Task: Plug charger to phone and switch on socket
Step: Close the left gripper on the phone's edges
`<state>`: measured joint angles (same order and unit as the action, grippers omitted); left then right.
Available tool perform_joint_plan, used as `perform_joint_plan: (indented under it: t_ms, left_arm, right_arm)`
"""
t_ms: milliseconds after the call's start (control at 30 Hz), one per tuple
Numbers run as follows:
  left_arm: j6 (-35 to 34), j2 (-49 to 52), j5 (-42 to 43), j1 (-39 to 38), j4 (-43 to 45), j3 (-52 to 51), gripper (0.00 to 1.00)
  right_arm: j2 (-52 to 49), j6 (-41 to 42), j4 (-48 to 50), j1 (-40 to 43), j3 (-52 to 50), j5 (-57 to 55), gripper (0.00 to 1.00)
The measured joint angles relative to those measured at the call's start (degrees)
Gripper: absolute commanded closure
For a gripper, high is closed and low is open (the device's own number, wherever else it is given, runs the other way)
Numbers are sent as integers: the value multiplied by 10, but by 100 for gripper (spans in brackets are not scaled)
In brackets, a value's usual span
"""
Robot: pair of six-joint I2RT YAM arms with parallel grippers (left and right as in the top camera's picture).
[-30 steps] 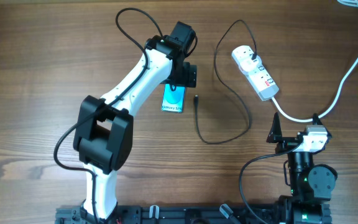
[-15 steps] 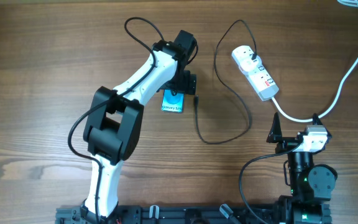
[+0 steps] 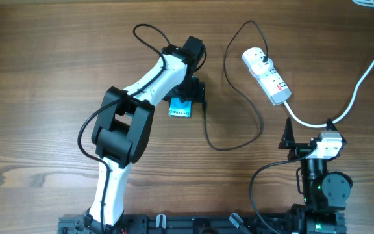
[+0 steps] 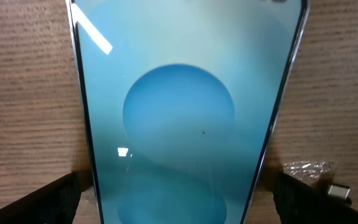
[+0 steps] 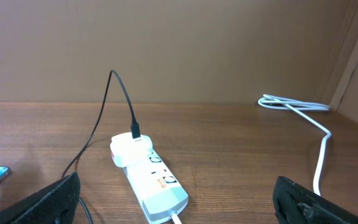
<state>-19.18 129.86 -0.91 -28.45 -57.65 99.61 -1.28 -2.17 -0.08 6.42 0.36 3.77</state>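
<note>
From above, the left gripper (image 3: 188, 97) hangs over the top part of the phone (image 3: 180, 111), which lies flat near the middle of the table (image 3: 44, 65). Only the phone's lower edge, with the dark text, shows. The charger (image 3: 260, 123) runs from the socket (image 3: 267, 77) in a wide loop, and its dark tip lies just beside the right edge of the phone, not plugged in. Left of the phone the wood is bare. The right gripper (image 3: 286, 138) waits near the front edge, well apart from the socket.

At the left wrist, the blue screen fills the middle of the picture. The two fingers (image 4: 33, 202) stand wide apart, one outside each long edge of the phone; I cannot tell if they touch it. A small metal connector lies low on the right.

At the right wrist, the jaws are spread and hold nothing. The socket lies ahead with free wood around it, and its white cord (image 5: 321, 155) curves away on the right.
</note>
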Motion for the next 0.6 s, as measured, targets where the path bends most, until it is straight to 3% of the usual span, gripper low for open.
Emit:
perform_joint_plan:
  t_ms: [233, 300, 600]
  left_arm:
    - [0, 0, 2, 0, -10, 0, 0]
    - [0, 0, 2, 0, -15, 0, 5]
    - [-4, 0, -3, 0, 10, 0, 0]
  right_arm:
    - [0, 0, 0, 0, 0, 0, 0]
    - [0, 0, 0, 0, 0, 0, 0]
    - [0, 0, 0, 0, 0, 0, 0]
